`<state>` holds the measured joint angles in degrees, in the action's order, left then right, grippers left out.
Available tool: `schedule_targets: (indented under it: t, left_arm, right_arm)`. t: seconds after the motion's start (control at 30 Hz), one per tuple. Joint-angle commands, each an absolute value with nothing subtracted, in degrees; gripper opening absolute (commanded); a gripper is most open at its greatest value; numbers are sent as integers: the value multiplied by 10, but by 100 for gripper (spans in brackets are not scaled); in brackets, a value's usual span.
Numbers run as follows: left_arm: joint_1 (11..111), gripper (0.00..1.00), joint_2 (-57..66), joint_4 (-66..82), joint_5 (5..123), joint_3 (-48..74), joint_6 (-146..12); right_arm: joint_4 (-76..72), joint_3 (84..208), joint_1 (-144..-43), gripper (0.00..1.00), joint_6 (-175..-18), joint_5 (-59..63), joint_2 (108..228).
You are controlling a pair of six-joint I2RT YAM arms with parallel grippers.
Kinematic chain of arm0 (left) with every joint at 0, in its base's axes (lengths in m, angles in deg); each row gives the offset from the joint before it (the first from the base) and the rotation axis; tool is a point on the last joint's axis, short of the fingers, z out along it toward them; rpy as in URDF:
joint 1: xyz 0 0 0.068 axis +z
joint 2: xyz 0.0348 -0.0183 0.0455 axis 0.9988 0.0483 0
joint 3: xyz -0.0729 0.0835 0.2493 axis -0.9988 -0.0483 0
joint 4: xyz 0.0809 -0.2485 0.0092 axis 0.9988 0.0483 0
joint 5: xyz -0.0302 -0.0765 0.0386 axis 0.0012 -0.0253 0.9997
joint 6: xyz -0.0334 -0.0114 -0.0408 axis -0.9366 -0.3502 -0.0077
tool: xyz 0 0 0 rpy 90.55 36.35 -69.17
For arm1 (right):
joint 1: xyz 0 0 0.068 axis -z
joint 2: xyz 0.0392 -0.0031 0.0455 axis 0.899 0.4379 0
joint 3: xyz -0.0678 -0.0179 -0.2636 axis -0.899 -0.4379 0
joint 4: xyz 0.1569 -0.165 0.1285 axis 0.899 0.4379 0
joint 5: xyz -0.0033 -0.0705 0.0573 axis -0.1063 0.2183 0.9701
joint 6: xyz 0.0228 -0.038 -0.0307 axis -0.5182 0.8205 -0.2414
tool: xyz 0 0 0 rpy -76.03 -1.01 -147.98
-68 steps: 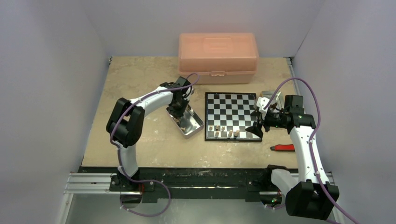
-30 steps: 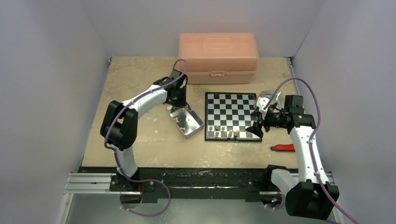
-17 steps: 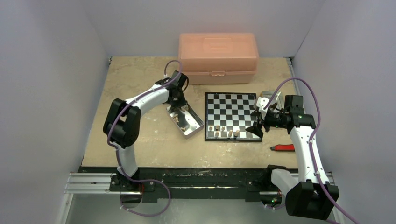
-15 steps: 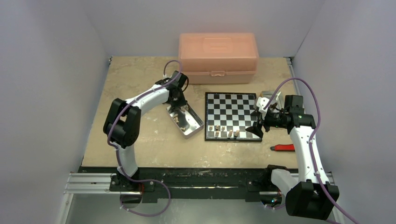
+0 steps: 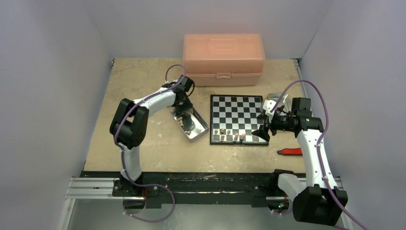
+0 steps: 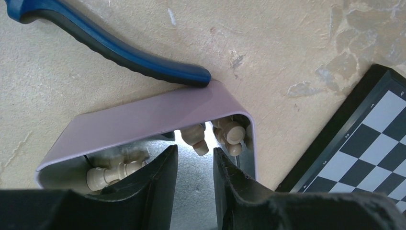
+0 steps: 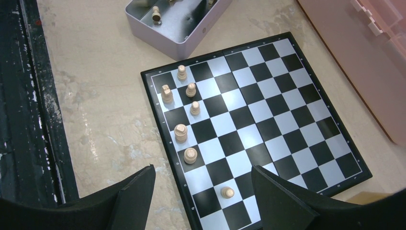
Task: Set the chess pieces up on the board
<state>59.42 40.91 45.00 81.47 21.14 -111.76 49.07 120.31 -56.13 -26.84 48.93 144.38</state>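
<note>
The black-and-silver board (image 5: 237, 110) lies right of centre, with several tan chess pieces (image 5: 229, 132) along its near edge; they also show in the right wrist view as chess pieces (image 7: 180, 132) on the board (image 7: 268, 110). My left gripper (image 5: 185, 117) reaches into the metal tin (image 5: 197, 130). Its jaws (image 6: 194, 152) are open a narrow gap with nothing between them. A tan piece (image 6: 196, 140) lies just beyond the tips, and others (image 6: 232, 134) are piled in the tin's corner. My right gripper (image 5: 264, 125) hovers open (image 7: 203, 175) over the board's near right corner.
A pink plastic box (image 5: 223, 52) stands behind the board. A blue-handled tool (image 6: 119, 48) lies against the tin's wall (image 6: 158, 115). A red-handled tool (image 5: 291, 151) lies right of the board's near corner. The black rail (image 5: 191, 182) runs along the table's front.
My left gripper has shifted level and turned at the tin, and its jaws have parted a little. The right arm has not moved.
</note>
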Motion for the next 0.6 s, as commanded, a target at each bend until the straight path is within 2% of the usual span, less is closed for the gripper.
schedule_targets:
  t: [0.0, 0.43, 0.57]
  left_arm:
    - [597, 33, 414, 431, 837, 214, -1155]
    - [613, 32, 443, 438, 831, 222, -1181]
    - [617, 27, 440, 431, 824, 218, -1185]
  right_arm:
    - [490, 1206, -559, 77, -261, 497, 1442]
    - [490, 1206, -560, 77, -261, 498, 1442]
    - [490, 1206, -560, 77, -261, 498, 1442]
